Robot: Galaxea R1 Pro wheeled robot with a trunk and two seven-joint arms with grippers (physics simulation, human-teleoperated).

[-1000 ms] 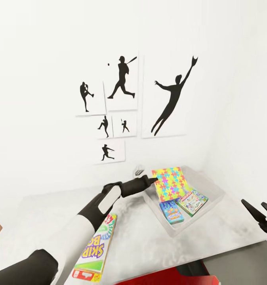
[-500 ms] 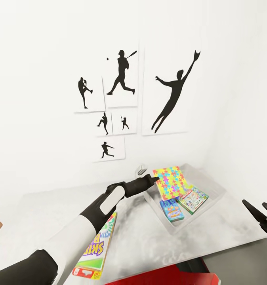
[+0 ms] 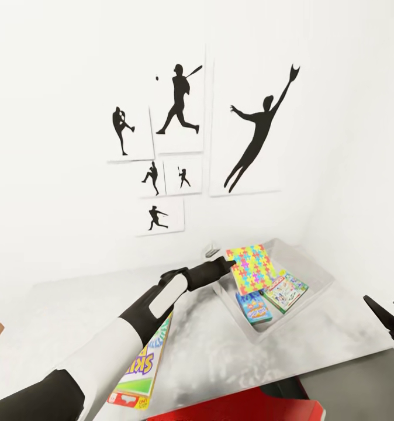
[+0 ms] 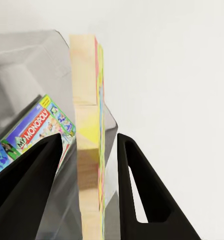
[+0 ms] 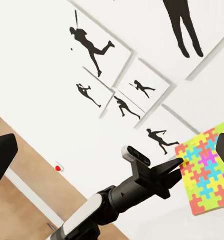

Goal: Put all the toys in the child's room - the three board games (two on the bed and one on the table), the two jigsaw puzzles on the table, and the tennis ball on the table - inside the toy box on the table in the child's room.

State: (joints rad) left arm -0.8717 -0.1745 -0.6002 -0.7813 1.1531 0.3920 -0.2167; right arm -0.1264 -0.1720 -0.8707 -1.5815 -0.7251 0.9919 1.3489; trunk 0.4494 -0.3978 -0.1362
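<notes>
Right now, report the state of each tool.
Left tool: closed on the jigsaw puzzle, held over the toy box.
Right tool: open, holding nothing.

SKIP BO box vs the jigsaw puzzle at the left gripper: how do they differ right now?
The jigsaw puzzle stands tilted over the toy box; the SKIP BO box lies flat on the table, outside it. The puzzle sits between the left gripper's fingers, though contact is unclear; the SKIP BO box is partly hidden under the left arm, ungripped. The puzzle is patterned all over with multicolour pieces; the box carries lettering. Both are flat rectangles.
</notes>
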